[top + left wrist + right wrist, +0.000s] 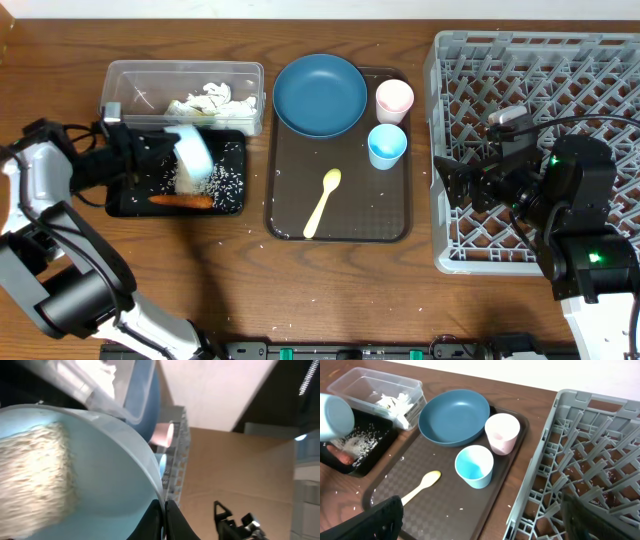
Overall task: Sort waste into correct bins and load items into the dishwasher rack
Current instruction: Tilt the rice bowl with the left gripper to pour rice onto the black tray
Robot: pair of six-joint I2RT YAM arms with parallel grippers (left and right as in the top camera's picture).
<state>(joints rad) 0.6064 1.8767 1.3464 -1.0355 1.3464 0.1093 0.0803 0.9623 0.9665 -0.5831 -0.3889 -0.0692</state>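
Note:
My left gripper (165,152) is shut on the rim of a light blue cup (192,158). It holds the cup tilted over the black tray (232,150). White rice (215,182) and an orange carrot piece (180,201) lie in that tray. In the left wrist view the fingers (165,521) pinch the cup's rim (140,455), with rice (40,480) inside. The clear tub (130,72) holds crumpled white wrappers (210,100). I cannot make out the yellow-green packet. My right gripper (465,185) is open and empty over the left edge of the grey rack (610,60).
A dark brown serving tray (290,215) carries the large dark blue bowl (320,95), the pink cup (394,100), the light blue cup (387,146) and the pale yellow spoon (323,203). Rice grains are scattered on it.

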